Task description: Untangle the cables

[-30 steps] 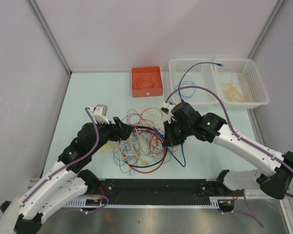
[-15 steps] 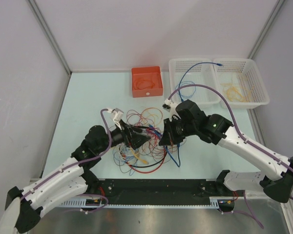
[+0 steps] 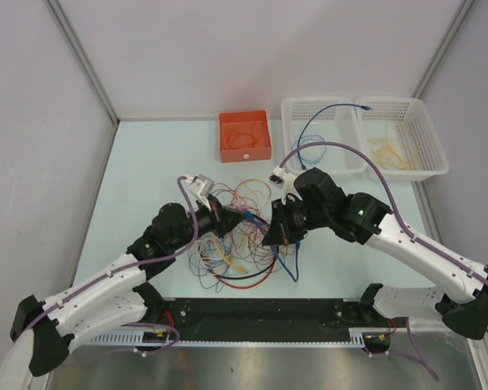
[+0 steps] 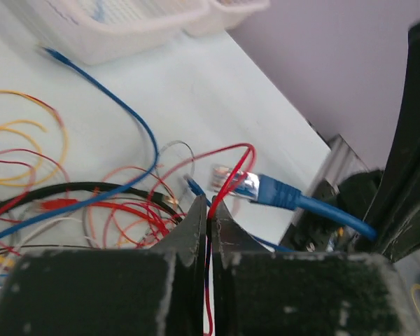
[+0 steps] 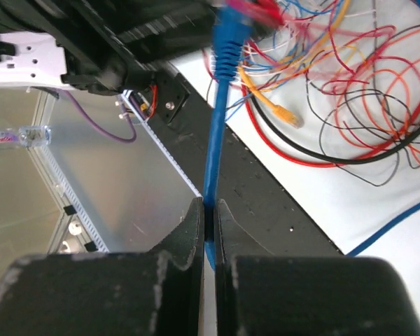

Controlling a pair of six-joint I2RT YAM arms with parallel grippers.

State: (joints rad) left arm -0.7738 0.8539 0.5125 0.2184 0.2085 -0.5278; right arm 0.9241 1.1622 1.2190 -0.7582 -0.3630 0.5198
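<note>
The cables (image 3: pixel 232 244) lie in one loose tangle mid-tabletop (image 3: pixel 146 162), btwn your two arms: red, orange, blue, black and white loops, all crossing. Your L fingers (image 4: pixel 200 222) are pressed together on a thin red cable (image 4: pixel 232 176). It comes up from btwn the tips, arches over and drops back into the pile. Just past that arch, a blue cable (image 4: pixel 315 206) hangs off the tabletop w/ its plug end toward the L fingers, the red loop crossing in front of the plug. Your R fingers (image 5: pixel 196 224) are clamped on that blue cable, which runs straight up from btwn the tips to its plug. The rest of the pile sits beside it in the R wrist view, incl. an orange plug (image 5: pixel 287 115). From the top view, both sets of fingers sit over the tangle's centre, near each other. Far side: orange box (image 3: pixel 245 136) and white baskets (image 3: pixel 354 110). Blue wire also loops in the left basket; can't tell if it's the same cable.
</note>
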